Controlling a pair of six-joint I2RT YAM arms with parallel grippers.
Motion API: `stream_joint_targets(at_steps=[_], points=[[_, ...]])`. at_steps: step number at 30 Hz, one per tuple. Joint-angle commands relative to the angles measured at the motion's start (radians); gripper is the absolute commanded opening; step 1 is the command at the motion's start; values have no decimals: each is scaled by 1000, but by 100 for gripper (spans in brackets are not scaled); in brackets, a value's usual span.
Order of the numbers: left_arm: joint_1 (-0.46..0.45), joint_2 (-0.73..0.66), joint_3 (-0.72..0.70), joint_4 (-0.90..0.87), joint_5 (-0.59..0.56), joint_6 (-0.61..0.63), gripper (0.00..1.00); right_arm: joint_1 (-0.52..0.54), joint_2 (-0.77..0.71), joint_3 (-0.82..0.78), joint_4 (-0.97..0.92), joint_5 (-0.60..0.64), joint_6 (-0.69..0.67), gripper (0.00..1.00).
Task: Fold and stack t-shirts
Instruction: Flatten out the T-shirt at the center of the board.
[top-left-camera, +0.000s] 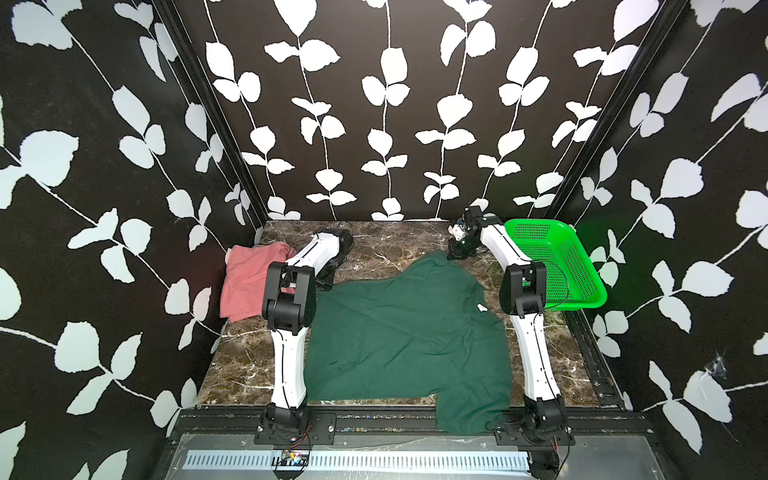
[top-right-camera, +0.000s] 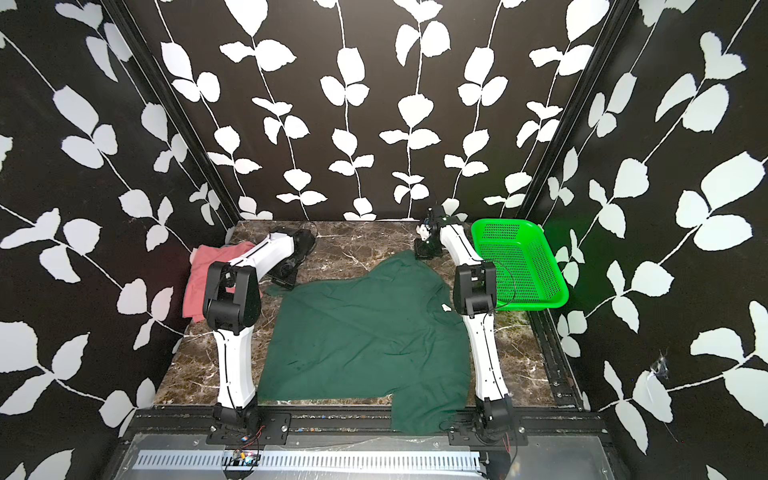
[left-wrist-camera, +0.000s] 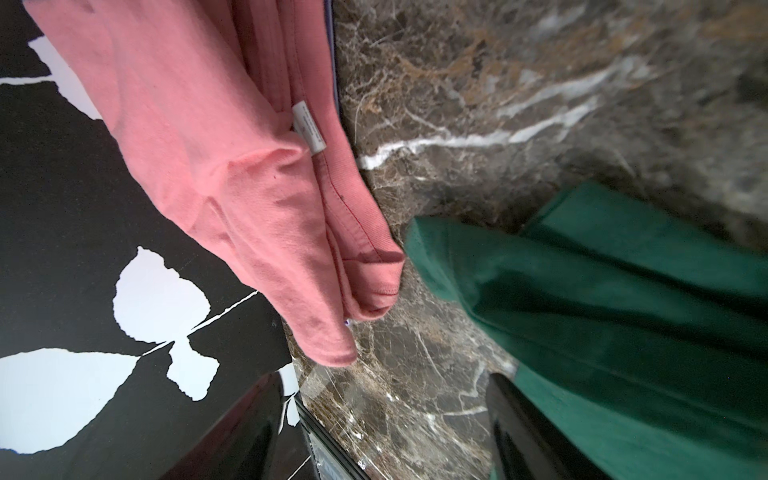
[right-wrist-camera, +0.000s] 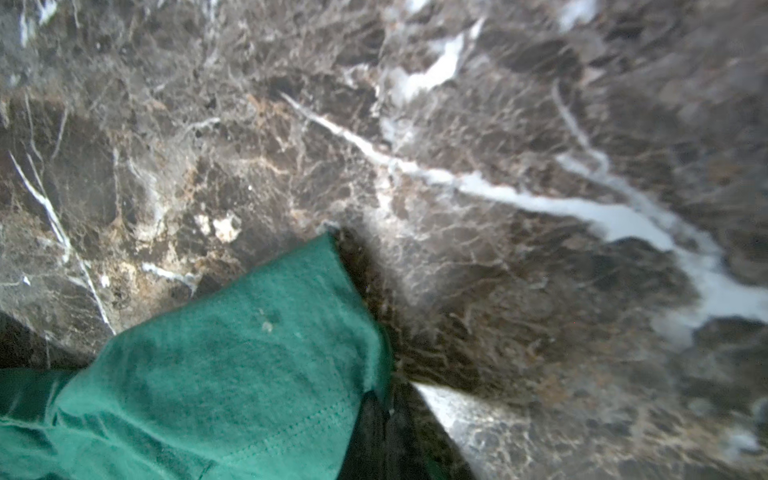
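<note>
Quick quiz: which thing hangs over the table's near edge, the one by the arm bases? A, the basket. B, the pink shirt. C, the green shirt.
C: a corner of the green shirt drapes past the table's near edge, while the pink shirt and the basket sit farther back.

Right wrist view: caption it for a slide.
Right hand pinches a corner of the dark green t-shirt over the brown marble tabletop.

2 high top views share the whole table (top-left-camera: 374, 245); 2 wrist views face it closely.
</note>
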Motion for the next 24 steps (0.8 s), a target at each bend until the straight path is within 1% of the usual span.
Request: stream_joint_targets(at_steps=[1,12,13,15,19,24], points=[[3,-13,-7,-19,2,-17,81,6,-32,7,-40,4,-29,16],[3,-25,-37,-10,16,-17,81,14,-37,10,-31,3,-23,18],[3,-25,-38,-9,19,-18,81,13,-38,12,-32,6,-24,18],[3,-25,-41,-6,26,-19,81,14,-41,14,-33,19,-29,25],[3,-25,-45,-1,34,-23,81,15,-50,17,-32,29,-43,26],[3,-25,-51,3,38,-20,81,15,-56,22,-29,33,-52,25]])
